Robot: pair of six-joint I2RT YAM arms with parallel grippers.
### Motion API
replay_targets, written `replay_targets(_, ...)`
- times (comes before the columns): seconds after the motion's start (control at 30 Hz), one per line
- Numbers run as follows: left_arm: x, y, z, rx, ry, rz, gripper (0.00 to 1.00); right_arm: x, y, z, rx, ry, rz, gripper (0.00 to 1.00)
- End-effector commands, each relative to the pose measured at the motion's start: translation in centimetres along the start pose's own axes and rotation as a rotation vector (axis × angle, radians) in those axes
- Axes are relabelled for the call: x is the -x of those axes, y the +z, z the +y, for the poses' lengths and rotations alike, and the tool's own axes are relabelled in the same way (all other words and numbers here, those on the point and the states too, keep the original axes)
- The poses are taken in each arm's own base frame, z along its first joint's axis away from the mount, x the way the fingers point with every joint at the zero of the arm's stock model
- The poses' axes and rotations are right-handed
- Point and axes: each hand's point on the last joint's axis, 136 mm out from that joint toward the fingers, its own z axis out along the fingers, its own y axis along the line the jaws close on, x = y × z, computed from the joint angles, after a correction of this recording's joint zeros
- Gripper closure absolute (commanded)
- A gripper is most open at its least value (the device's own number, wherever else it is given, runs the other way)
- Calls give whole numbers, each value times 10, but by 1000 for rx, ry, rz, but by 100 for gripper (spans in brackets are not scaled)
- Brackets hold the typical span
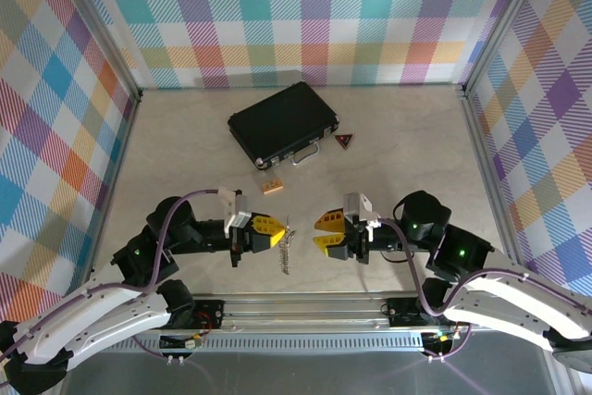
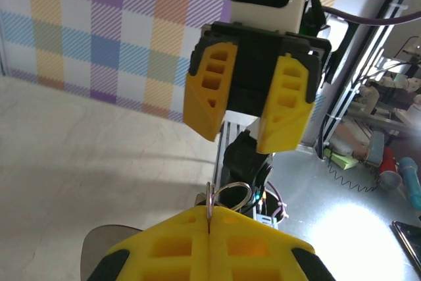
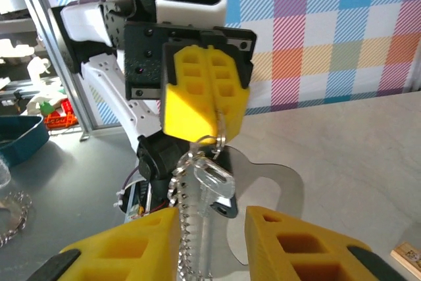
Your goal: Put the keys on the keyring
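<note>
Find the left claw (image 1: 277,231) shut flat, fingers pressed together with no gap, pinching the thin silver loop of the keys (image 1: 285,252) at the fingertips. Find the keys off the table (image 1: 185,164), hanging from that pinch in the space between the two claws, near the front edge and well apart from the black case (image 1: 282,122) and the tan block (image 1: 272,187) farther back. Read the long axis of the bunch as close to straight up and down: loop at the top, one flat key and a metal link chain trailing below. Find the right claw (image 1: 321,232) partly open, holding nothing, fingers apart and pointed straight at the left claw. Place the keys directly ahead of the right claw, in line with the gap between its fingers, and short of the fingertips in the top view; cannot confirm from the right wrist view any overlap of the chain with those fingers. Rate the left arm as the nearer, being in contact, and the right as the free one for any next grip. Judge the gap as set across the hanging axis, and a straight advance as enough to bring the fingers either side of the bunch. Locate the keyring at the left fingertips; it is the thin silver loop at the top of the bunch
</note>
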Motion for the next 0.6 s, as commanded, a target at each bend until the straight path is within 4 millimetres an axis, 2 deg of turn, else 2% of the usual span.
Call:
replay_targets(0.0, 15, -1, -10, -51, 70, -57, 100, 18, 4, -3, -17, 39, -9, 70)
replay_targets(0.2, 16, -3, -10, -43, 78, -50, 100, 27, 14, -1, 28, 68, -29, 69)
replay_targets(0.57, 8, 4, -6, -39, 73, -11, 100, 22, 26, -3, 44, 106, -12, 70)
